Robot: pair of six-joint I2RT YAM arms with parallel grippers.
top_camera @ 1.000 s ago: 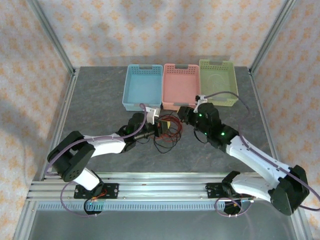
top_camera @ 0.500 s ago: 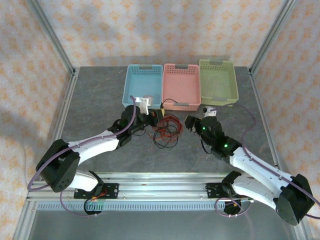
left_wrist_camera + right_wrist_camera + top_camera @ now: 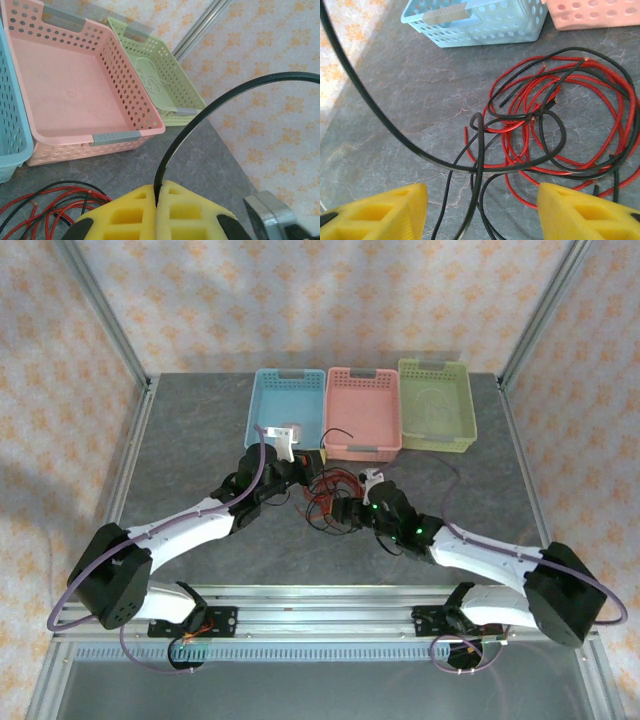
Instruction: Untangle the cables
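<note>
Red and black cables [image 3: 532, 118], grey table [image 3: 420, 100]

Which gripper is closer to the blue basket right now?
Left. The left gripper, pinching a black cable, sits just in front of the near right corner of the blue basket; the right gripper hovers farther toward the arm bases, over the tangled cables.

Floral wallpaper [image 3: 300, 300], grey table [image 3: 190, 450], aluminium frame [image 3: 104, 310]

No words, numbers, labels or signs can be read in any of these pictures.
</note>
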